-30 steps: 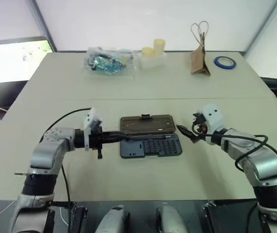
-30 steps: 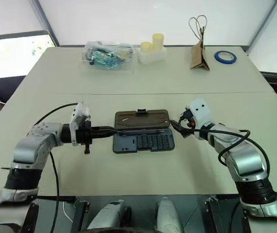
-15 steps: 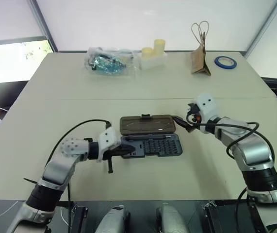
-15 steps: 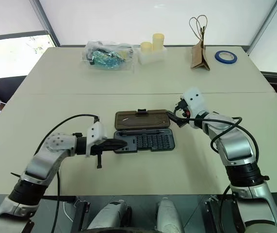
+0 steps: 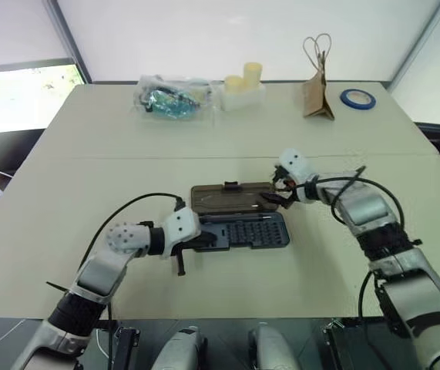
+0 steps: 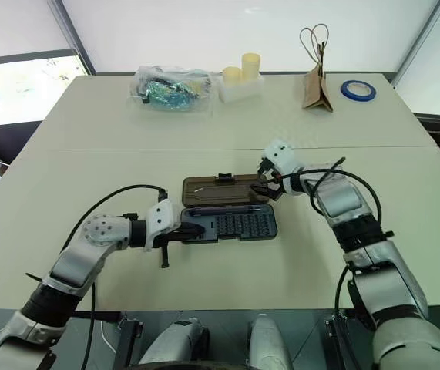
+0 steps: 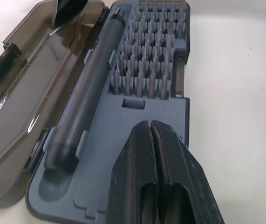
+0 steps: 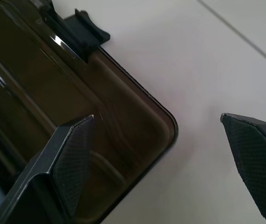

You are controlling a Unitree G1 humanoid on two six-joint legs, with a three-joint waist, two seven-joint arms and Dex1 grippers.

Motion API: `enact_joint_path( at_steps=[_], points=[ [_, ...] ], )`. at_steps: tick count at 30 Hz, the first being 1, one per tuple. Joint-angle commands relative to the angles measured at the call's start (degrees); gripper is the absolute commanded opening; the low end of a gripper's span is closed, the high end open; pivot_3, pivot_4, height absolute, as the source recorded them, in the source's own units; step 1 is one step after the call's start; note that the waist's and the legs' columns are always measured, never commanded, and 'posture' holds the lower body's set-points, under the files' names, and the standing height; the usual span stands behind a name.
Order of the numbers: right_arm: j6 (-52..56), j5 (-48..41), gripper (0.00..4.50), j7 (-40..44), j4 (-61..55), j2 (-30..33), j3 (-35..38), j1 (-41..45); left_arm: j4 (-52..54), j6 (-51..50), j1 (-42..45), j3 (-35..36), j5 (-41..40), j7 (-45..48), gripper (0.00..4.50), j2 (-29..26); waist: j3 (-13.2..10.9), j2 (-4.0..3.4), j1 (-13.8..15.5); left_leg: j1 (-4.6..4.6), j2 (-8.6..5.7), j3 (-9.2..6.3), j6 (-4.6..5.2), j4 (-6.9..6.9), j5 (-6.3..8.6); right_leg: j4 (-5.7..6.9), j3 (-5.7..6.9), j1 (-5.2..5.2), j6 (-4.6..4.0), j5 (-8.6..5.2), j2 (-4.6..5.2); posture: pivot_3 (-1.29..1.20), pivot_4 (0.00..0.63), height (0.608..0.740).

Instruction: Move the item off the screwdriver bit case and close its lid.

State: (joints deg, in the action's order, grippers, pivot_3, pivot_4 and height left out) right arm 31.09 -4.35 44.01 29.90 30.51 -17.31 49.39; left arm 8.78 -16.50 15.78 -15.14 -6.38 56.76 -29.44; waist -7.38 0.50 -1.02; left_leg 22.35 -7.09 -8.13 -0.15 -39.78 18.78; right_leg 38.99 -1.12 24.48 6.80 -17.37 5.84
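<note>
The screwdriver bit case (image 5: pixel 260 232) lies open mid-table, its rows of bits showing. The smoky-brown lid (image 5: pixel 231 198) lies flat behind the tray, with its black latch tab (image 5: pixel 231 185) on the far edge. The item (image 7: pixel 84 100), a slim dark rod, lies lengthwise in the tray (image 7: pixel 170 107) along the hinge side. My left gripper (image 7: pixel 150 123) is shut with nothing in it, its tips over the tray's left end beside the rod. My right gripper (image 8: pixel 156 119) is open and straddles the lid's right far corner, one finger (image 8: pixel 72 158) over the lid and the other (image 8: pixel 254 154) over the table.
Along the table's far edge stand a clear plastic bag of items (image 5: pixel 175 99), pale yellow cups (image 5: pixel 244 83), a brown paper bag (image 5: pixel 317 92) and a blue tape roll (image 5: pixel 357 99). Bare tabletop (image 5: pixel 127 169) surrounds the case.
My left gripper has swung down and to the right, ending over the tray's left end. My right gripper has moved left from beside the case to the lid's right corner.
</note>
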Motion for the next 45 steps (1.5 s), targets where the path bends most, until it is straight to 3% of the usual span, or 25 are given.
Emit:
enact_joint_path(
  at_steps=[1, 4, 10, 13, 20, 25, 34, 45],
  points=[
    [-5.2, 3.4, 4.5, 1.9, 10.8, -1.7, -0.5, 5.8, 0.2, -2.3, -2.0, -2.6, 1.5, -2.1, 0.07, 0.5, 0.0, -0.01, 0.2, 0.0, 0.0, 0.0, 0.0, 0.0, 0.0, 0.0, 0.0, 0.0, 0.0, 0.0, 0.0, 0.0, 0.15, 0.74],
    [-8.1, 5.5, 3.61, 3.6, 18.9, -3.3, -0.7, 8.5, 1.2, -3.1, -2.7, -2.7, 1.2, -3.7, 0.0, 1.4, 0.0, -0.02, 0.2, 0.0, -0.01, -0.05, 0.0, 0.03, 0.0, 0.0, 0.03, -0.01, 0.0, 0.0, 0.0, 0.0, 0.15, 0.74],
    [-11.9, 8.8, 0.55, 12.2, 24.8, -4.7, -3.2, 8.8, 2.2, -4.1, -3.8, -2.3, 0.5, -6.0, 0.0, 2.4, 0.1, -0.04, 0.1, -0.37, -0.01, -0.02, 0.0, -0.05, 0.0, -0.01, 0.01, -0.41, 0.0, 0.0, -0.01, 0.0, 0.15, 0.74],
    [-13.3, 10.6, 0.0, 15.7, 25.5, -5.1, -4.2, 7.7, 2.4, -4.5, -3.8, -2.1, 0.3, -6.7, 0.0, 2.5, 0.4, -0.25, 0.0, -1.29, 0.07, -0.02, -0.05, 0.56, -0.01, -0.59, -0.01, -1.25, -0.01, -0.01, -0.08, 0.0, 0.15, 0.74],
    [-21.6, 13.5, 0.0, 13.6, 27.6, -6.0, -2.8, 7.5, 2.3, -5.2, -3.7, -1.8, -0.6, -7.0, 0.0, 3.0, 0.8, -0.5, 0.0, -1.56, 0.3, -0.02, -0.09, 0.93, -0.02, -0.91, -0.03, -1.46, -0.01, -0.01, -0.26, 0.0, 0.15, 0.74],
    [-34.0, 17.8, 0.0, 13.0, 26.2, -4.3, -4.8, 5.9, 0.7, -3.5, -2.6, -1.3, -0.2, -7.1, 0.0, 2.8, 0.8, -0.52, 0.0, -1.96, 0.31, -0.01, -0.08, 1.02, -0.01, -1.0, -0.06, -1.82, -0.02, -0.01, -0.28, 0.0, 0.15, 0.74],
    [-41.1, 20.6, 0.0, 10.8, 26.6, -5.2, -4.2, 4.6, -6.7, -3.7, 1.6, 2.6, -2.3, -7.3, 0.0, 2.7, 0.8, -0.51, -0.3, -1.97, 0.37, 0.06, -0.12, 1.2, -0.03, -1.01, -0.12, -1.71, -0.02, -0.01, -0.31, 0.0, 0.15, 0.74],
    [-46.4, 23.3, 0.0, 9.5, 26.4, -4.8, -5.1, 2.8, -4.4, -5.2, 1.5, 11.8, -14.3, -5.0, 0.0, 3.9, 0.8, -0.49, -1.6, -1.98, 0.5, 0.09, -0.28, 1.58, -0.12, -1.08, -0.13, -1.53, -0.02, -0.01, -0.39, 0.0, 0.15, 0.74]
  ],
)
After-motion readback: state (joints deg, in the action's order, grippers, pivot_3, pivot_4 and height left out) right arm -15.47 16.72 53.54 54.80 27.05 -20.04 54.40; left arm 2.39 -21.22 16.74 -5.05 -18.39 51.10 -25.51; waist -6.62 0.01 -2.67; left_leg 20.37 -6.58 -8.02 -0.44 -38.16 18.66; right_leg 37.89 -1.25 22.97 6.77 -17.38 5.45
